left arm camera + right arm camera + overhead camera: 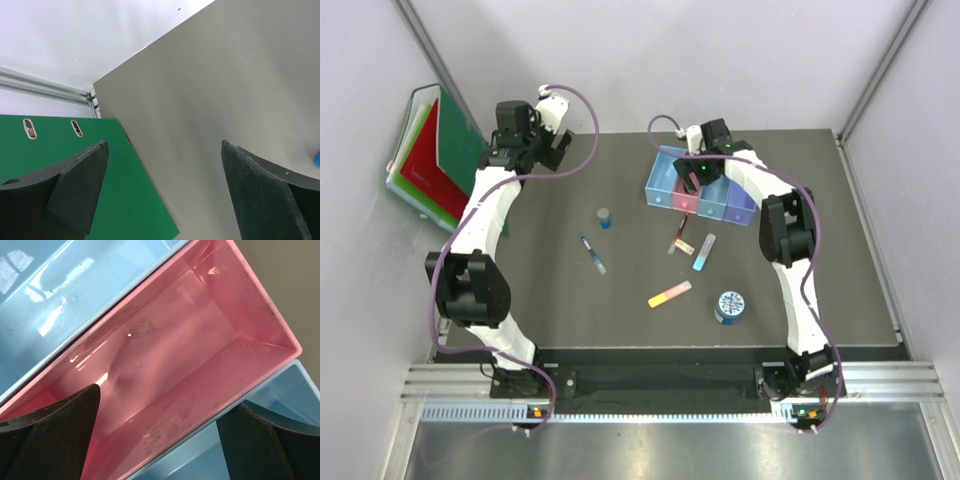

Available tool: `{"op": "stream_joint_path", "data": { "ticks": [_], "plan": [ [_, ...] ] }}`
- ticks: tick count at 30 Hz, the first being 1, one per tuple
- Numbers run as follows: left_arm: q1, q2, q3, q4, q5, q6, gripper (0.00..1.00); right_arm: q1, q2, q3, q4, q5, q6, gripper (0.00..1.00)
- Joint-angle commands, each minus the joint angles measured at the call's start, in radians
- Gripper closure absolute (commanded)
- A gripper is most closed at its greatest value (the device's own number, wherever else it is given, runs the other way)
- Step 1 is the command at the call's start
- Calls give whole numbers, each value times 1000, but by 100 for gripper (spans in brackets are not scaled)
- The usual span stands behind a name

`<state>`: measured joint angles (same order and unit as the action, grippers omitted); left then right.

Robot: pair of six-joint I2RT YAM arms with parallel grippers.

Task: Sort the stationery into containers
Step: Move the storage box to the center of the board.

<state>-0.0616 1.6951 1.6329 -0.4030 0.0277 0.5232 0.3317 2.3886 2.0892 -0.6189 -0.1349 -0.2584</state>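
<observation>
Risks clipping the rim of the pink bin (200,340) and shoving the whole row (665,178) if moved sideways, with the right gripper (165,405) already down at it, jaws spread and empty, bin floor directly beneath and between them. Shows the left gripper (165,150) likewise spread and empty over bare table (225,75), folder (60,150) under one jaw. Leaves pens (592,253), sticks (669,294), tin (728,306) and bottle (604,217) loose, well apart from both sets of jaws.

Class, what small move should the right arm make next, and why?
Probably push the row of bins to the left and straighten it: the right claw is open, holding nothing, down at the pink bin, and the row sits askew.
</observation>
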Motion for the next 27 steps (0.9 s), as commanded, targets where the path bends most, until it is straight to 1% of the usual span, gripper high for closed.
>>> {"op": "stream_joint_path", "data": {
  "ticks": [1,10,14,27],
  "plan": [
    [-3,-21,16,55,-8,-9,1,27,47,100,33,-20,-71,7],
    [-3,-29,-7,69,-2,-14,1,53,69,106,76,-25,-137,5],
    [-3,-31,-18,81,3,-25,1,78,70,104,88,-16,-194,4],
    [-3,-40,-51,104,18,-40,1,125,75,120,160,1,-258,2]
  ]
}}
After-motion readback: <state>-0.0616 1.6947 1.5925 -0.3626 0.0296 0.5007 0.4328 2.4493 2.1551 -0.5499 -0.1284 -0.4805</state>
